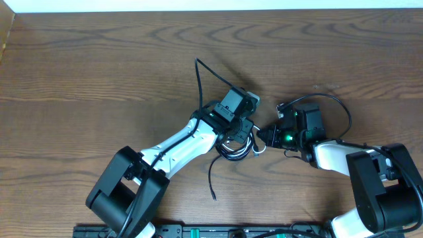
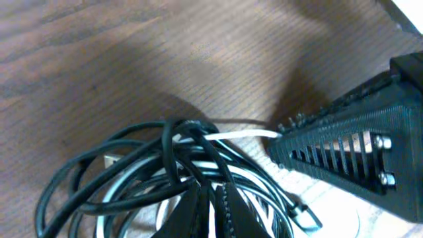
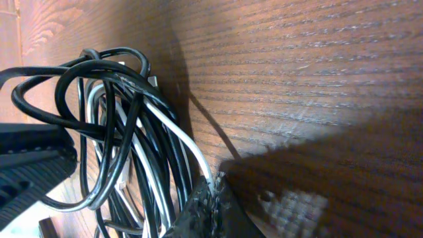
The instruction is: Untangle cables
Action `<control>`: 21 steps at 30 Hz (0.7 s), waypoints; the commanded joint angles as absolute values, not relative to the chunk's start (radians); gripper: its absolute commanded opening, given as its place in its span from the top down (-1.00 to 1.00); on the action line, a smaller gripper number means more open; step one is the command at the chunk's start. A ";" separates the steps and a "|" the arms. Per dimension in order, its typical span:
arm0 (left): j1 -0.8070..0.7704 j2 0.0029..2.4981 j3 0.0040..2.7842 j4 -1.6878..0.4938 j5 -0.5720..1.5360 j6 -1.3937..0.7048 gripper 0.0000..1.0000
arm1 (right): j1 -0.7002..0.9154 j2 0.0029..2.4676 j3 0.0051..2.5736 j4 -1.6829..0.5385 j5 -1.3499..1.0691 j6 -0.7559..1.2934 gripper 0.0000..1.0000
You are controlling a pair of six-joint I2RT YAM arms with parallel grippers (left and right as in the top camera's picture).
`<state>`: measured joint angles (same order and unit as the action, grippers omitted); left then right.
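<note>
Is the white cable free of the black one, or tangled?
Tangled: the white cable threads through coiled loops of the black cable in both wrist views.

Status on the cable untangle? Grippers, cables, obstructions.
Left gripper shut on black cable. Right gripper shut on white cable. Both cables tangled together, not separated. Grippers crowd each other across the tangle.

cables (image 1: 232, 152) on table (image 1: 99, 73), right pincer (image 1: 260, 137) beside
</note>
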<state>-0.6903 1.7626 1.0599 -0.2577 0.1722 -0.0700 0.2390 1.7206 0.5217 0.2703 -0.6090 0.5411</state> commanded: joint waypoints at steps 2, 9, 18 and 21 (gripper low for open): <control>-0.690 1.757 1.077 -0.190 0.122 -0.053 0.80 | 0.237 1.739 0.506 0.247 -0.500 0.545 0.97; -0.691 1.762 1.100 -0.148 0.099 -0.044 0.42 | 0.237 1.739 0.506 0.247 -0.500 0.545 0.96; -0.691 1.844 1.100 -0.164 -0.012 -0.033 0.37 | 0.237 1.739 0.506 0.247 -0.500 0.545 0.95; -0.691 1.844 1.100 -0.190 -0.012 -0.033 0.38 | 0.237 1.739 0.506 0.247 -0.500 0.545 0.95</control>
